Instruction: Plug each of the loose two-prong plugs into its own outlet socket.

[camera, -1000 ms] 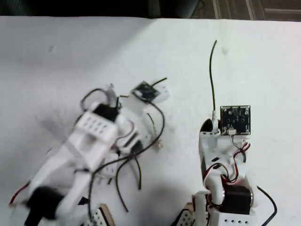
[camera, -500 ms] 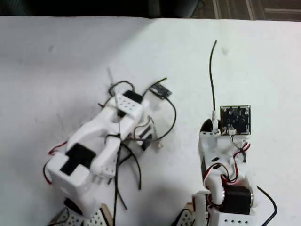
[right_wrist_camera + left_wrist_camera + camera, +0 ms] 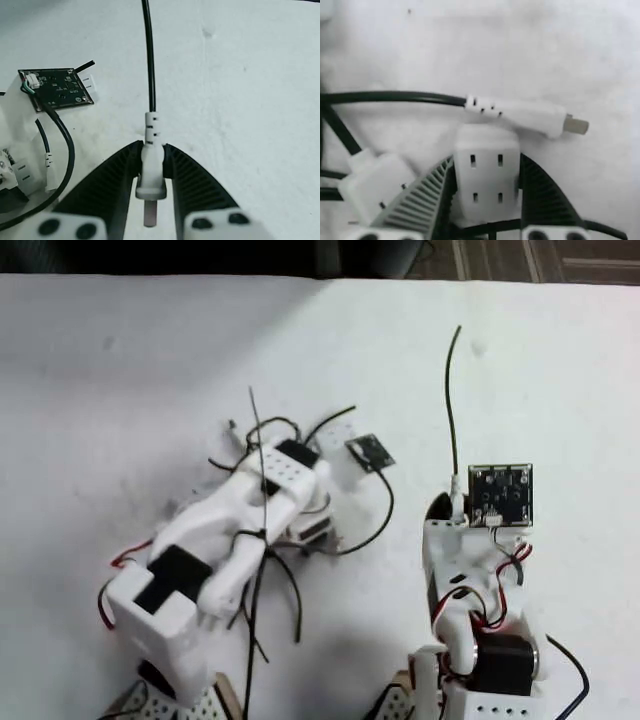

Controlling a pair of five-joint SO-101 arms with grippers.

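Note:
My left gripper [image 3: 486,159] is shut on a white outlet block [image 3: 486,172] that shows two pairs of slots, its ribbed fingers [image 3: 422,195] pressing both sides. Just beyond the block a loose white two-prong plug [image 3: 520,114] lies flat on its black cord [image 3: 395,96]. A second white outlet block rests beside one finger. My right gripper [image 3: 151,146] is shut on another white plug [image 3: 152,167], prongs pointing back toward the camera. In the high view this plug [image 3: 457,488] sits at the right arm's tip, its cord [image 3: 452,400] trailing away across the table.
Several black cords [image 3: 290,590] tangle around the left arm [image 3: 230,530] at centre-left. The left arm's camera board [image 3: 370,450] juts toward the right arm, and this board [image 3: 55,89] appears in the right wrist view. The white table [image 3: 120,370] ends at the far edge.
The left arm has swung up and to the right, carrying its camera board toward the right arm and dragging the cords with it. The right arm has not moved.

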